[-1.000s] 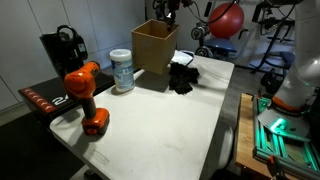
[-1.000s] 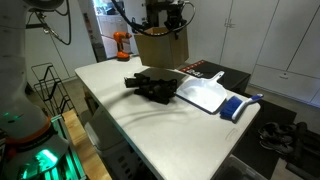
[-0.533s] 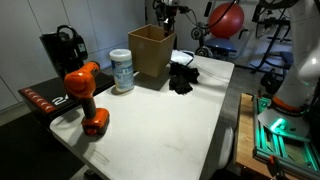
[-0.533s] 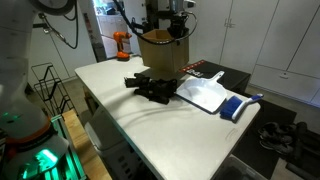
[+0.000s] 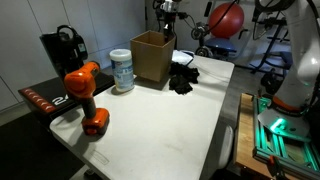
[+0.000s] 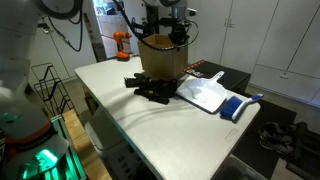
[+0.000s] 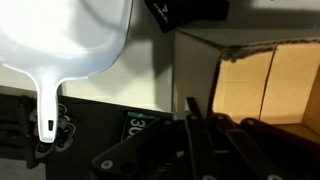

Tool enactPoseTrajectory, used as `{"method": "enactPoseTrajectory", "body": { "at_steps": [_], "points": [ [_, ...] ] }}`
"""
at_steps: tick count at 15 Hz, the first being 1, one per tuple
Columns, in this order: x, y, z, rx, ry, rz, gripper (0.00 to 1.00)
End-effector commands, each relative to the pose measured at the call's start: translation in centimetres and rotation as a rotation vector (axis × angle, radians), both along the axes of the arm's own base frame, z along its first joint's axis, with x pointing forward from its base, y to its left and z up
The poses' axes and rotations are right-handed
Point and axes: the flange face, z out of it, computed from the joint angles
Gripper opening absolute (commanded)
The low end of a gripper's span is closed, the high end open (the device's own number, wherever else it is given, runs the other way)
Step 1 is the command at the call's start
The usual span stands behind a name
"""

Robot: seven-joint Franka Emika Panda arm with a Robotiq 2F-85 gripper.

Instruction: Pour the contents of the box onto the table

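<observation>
The brown cardboard box (image 5: 150, 57) hangs upright just above the white table (image 5: 170, 125), open side up; it also shows in an exterior view (image 6: 162, 60). Its lit inside shows in the wrist view (image 7: 265, 85). My gripper (image 5: 165, 24) reaches down onto the box's top rim and appears shut on the rim wall (image 6: 166, 34); its dark fingers (image 7: 200, 125) fill the lower wrist view. A heap of black items (image 5: 183, 77) lies on the table beside the box in both exterior views (image 6: 152, 90).
An orange drill (image 5: 85, 95), a white canister (image 5: 121, 70) and a black appliance (image 5: 62, 48) stand along one table side. A white dustpan (image 6: 205, 92) with a blue brush (image 6: 232, 108) lies on the other side of the box; the dustpan also shows in the wrist view (image 7: 80, 40).
The box, tilted and raised a second ago, has swung back upright and come down towards the table with my gripper at its rim. The black heap has not moved.
</observation>
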Motion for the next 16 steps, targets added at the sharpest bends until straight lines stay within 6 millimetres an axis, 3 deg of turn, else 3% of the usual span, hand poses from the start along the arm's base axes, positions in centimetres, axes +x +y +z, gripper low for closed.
{"method": "enactPoseTrajectory", "body": {
  "at_steps": [1,7,16],
  "points": [
    [0.4,-0.5,-0.8,0.032,-0.011,0.016,0.01],
    [0.0,-0.8,-2.6,0.039,0.050,0.003,0.01],
    [-2.3,0.1,-3.1,0.044,0.236,0.033,0.01]
  ]
}}
